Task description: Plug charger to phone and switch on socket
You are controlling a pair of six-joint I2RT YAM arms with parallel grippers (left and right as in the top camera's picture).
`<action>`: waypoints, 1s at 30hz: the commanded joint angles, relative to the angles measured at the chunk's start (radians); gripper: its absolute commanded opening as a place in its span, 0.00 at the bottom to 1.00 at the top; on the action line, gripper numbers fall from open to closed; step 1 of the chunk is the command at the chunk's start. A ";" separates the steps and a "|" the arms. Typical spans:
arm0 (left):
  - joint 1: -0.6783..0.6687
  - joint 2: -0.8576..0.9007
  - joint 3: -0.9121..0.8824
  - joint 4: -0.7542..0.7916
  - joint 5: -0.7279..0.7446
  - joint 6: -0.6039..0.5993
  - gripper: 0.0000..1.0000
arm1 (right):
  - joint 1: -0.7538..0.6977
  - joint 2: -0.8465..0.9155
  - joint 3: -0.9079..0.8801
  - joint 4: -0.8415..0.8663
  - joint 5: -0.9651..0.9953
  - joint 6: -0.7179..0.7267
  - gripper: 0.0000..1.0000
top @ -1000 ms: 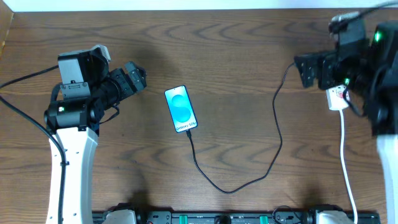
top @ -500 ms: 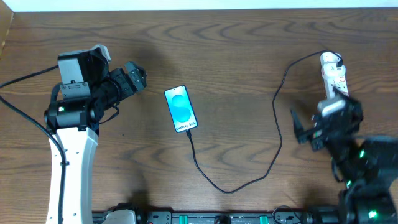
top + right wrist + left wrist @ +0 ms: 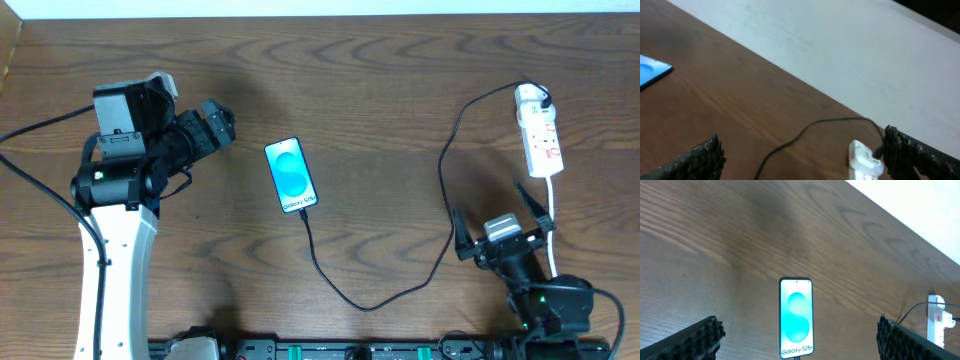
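Fingers of the left pincer [image 3: 218, 120] stand wide apart with nothing between them. The phone [image 3: 291, 176] lies face up on the tabletop [image 3: 380, 80] ahead of it, well apart, its screen lit blue. The right pincer [image 3: 492, 205] is likewise spread and empty, and the socket [image 3: 539, 143] lies ahead of it, beyond its right finger and untouched. The charger [image 3: 442, 180] leaves the socket's far end, passes ahead of the right pincer's left finger and loops across to meet the phone's bottom edge, though whether a switch is on cannot be told.
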 commanded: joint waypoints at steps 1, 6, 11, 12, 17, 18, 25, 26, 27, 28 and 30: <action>-0.003 -0.002 -0.001 0.000 -0.010 0.006 0.99 | 0.005 -0.060 -0.048 0.004 -0.016 -0.014 0.99; -0.003 -0.002 -0.001 0.000 -0.010 0.006 1.00 | 0.006 -0.097 -0.070 -0.048 -0.026 -0.013 0.99; -0.003 -0.002 -0.001 0.000 -0.010 0.006 0.99 | 0.007 -0.097 -0.071 -0.078 -0.020 -0.006 0.99; -0.003 -0.002 -0.001 0.000 -0.010 0.006 0.99 | 0.007 -0.097 -0.071 -0.077 -0.018 -0.005 0.99; -0.003 -0.002 -0.001 0.000 -0.010 0.006 0.99 | 0.007 -0.097 -0.071 -0.076 -0.019 -0.006 0.99; -0.003 -0.002 -0.001 0.000 -0.010 0.006 1.00 | 0.007 -0.097 -0.071 -0.076 -0.019 -0.006 0.99; -0.003 -0.002 -0.001 0.000 -0.010 0.006 0.99 | 0.007 -0.097 -0.071 -0.076 -0.019 -0.006 0.99; -0.003 -0.002 -0.001 0.000 -0.010 0.006 0.99 | 0.007 -0.097 -0.071 -0.076 -0.019 -0.006 0.99; -0.003 -0.002 -0.001 0.000 -0.010 0.006 1.00 | 0.007 -0.097 -0.071 -0.076 -0.019 -0.006 0.99; -0.003 -0.002 -0.001 0.000 -0.010 0.006 0.99 | 0.007 -0.097 -0.071 -0.076 -0.019 -0.006 0.99; -0.003 -0.002 -0.001 0.000 -0.010 0.006 0.99 | 0.007 -0.097 -0.071 -0.076 -0.019 -0.006 0.99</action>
